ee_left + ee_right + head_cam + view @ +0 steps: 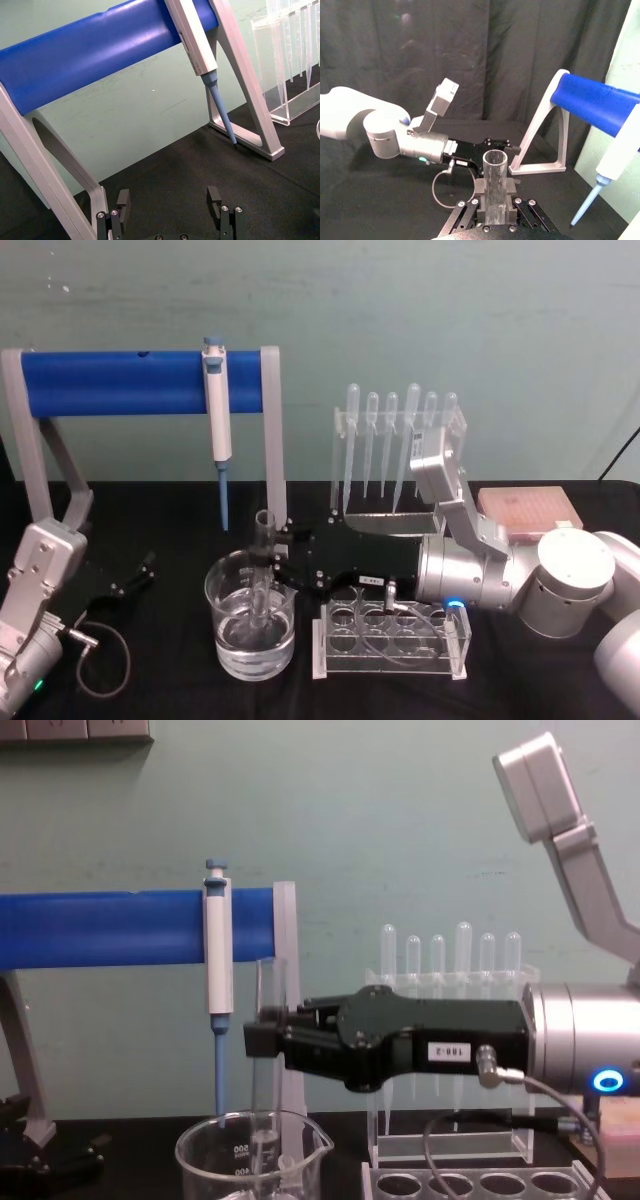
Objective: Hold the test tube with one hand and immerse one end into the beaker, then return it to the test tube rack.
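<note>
The right hand [272, 562] clenches the upright test tube [264, 530], whose lower end sits in the beaker [222, 635] near the table's [170, 690] front edge. The dip is still under way; return to the rack [460, 640] is left. The left hand [169, 200], released, rests at the left edge.

I record the test tube [263, 532] standing in the beaker [225, 630]; test tube rack [345, 665] just right; pipettes [390, 440] on its far side; pipettor [216, 400] hanging on the beaker's far side.
</note>
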Controlling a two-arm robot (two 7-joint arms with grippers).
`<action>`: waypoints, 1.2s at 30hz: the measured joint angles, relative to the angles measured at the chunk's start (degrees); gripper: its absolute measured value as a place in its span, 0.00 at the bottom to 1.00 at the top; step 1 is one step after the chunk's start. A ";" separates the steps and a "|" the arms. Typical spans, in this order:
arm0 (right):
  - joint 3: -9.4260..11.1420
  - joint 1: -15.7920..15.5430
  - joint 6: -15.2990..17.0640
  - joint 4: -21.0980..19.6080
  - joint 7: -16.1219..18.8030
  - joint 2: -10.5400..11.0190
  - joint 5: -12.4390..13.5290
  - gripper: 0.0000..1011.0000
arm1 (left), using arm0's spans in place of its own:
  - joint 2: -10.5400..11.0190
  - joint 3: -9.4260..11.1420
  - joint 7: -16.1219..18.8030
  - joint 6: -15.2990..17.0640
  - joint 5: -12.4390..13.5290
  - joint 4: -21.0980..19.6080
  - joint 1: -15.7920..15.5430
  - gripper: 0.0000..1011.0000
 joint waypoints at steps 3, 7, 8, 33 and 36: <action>-0.04 -0.17 -0.40 0.44 0.09 -0.17 -0.44 0.22 | 0.00 0.00 0.00 0.00 0.00 0.00 0.00 0.99; -0.04 -0.38 -0.75 0.89 0.13 -0.38 -0.88 0.22 | 0.00 0.00 0.00 0.00 0.00 0.00 0.00 0.99; -0.03 -0.42 -0.81 0.99 0.14 -0.44 -0.93 0.22 | 0.00 0.00 0.00 0.00 0.00 0.00 0.00 0.99; 0.57 -1.68 -3.35 3.42 0.01 -1.69 -3.50 0.22 | 0.00 0.00 0.00 0.00 0.00 0.00 0.00 0.99; 0.68 -1.76 -3.53 3.59 0.05 -1.74 -3.51 0.22 | 0.00 0.00 0.00 0.00 0.00 0.00 0.00 0.99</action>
